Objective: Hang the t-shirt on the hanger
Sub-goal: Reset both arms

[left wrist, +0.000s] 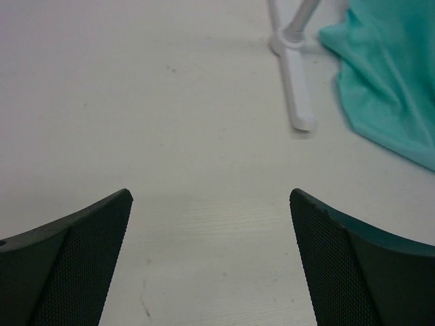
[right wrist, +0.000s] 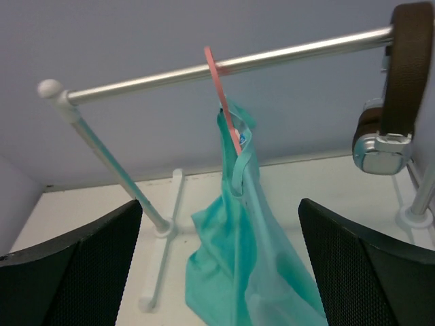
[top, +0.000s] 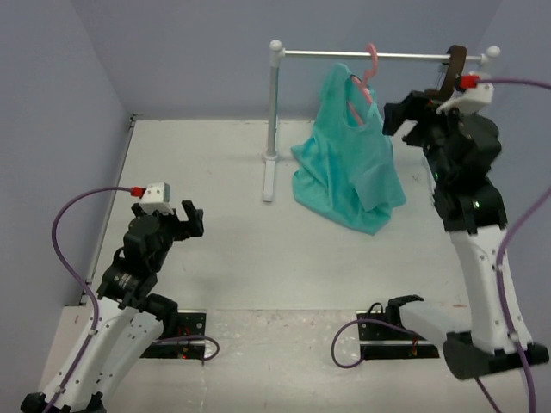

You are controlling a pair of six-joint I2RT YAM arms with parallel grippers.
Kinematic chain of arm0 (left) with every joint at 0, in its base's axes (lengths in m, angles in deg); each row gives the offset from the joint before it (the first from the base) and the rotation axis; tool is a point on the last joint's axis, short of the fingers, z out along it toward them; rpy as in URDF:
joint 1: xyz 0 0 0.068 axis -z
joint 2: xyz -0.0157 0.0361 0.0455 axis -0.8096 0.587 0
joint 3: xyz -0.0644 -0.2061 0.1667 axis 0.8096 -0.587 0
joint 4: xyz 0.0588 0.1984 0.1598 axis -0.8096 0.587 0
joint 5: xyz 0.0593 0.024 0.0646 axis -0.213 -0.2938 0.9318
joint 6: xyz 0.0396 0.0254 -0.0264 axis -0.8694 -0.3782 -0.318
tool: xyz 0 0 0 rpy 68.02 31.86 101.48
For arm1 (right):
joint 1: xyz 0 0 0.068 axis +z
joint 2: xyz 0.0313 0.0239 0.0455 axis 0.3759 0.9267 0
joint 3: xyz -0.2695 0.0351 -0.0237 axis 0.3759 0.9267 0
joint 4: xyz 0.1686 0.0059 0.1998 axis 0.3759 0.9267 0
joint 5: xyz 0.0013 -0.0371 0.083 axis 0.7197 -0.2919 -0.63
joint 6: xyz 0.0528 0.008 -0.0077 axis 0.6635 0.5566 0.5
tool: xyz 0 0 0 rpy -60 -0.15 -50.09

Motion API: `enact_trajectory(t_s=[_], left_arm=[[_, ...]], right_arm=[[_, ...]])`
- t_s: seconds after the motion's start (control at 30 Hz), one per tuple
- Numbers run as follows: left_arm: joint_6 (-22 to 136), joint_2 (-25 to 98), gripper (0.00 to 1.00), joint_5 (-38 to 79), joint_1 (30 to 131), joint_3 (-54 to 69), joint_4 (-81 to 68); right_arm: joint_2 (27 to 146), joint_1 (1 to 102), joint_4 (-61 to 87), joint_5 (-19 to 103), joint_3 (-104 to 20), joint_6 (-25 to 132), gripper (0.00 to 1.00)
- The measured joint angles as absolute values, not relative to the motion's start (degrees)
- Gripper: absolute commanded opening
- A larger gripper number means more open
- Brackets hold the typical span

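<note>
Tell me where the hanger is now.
In the top view the hanger hooks over the far rail, right of centre, the t-shirt draped from it, beside the right gripper.

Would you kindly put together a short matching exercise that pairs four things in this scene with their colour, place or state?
Things:
1. t-shirt
2. hanger
3. headphones
4. left gripper

Descriptions:
A. jaws apart above the bare table, holding nothing
B. brown, looped over the rail near one end
C. teal, hanging down with its lower part lying on the table
D. pink, hooked over the rail near its middle

Pairs: 1-C, 2-D, 3-B, 4-A
</note>
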State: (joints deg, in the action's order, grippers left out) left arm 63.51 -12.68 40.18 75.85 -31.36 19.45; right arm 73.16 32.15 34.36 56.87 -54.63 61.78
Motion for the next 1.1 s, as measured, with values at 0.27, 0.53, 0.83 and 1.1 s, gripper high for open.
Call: enact_trajectory(t_s=[0.27, 0.53, 0.83, 1.1], left_arm=[[66.2, -10.8, 1.0, 51.8, 69.4, -30.0, 22.0], [66.0, -12.1, 1.0, 51.3, 61.9, -30.0, 21.9], [66.1, -14.9, 1.0, 51.1, 68.1, -30.1, 22.0], [66.9, -17.1, 1.0, 53.4, 71.1, -30.9, 22.0]], right_arm=[[41.6, 32.2, 44.1, 57.5, -41.6, 63.1, 0.99], [23.2, 32.2, 53.6, 57.9, -26.0, 64.1, 0.99], [20.5, 32.2, 56.8, 57.9, -20.1, 67.0, 0.99], [19.9, 32.2, 56.4, 58.0, -17.6, 65.8, 0.99]])
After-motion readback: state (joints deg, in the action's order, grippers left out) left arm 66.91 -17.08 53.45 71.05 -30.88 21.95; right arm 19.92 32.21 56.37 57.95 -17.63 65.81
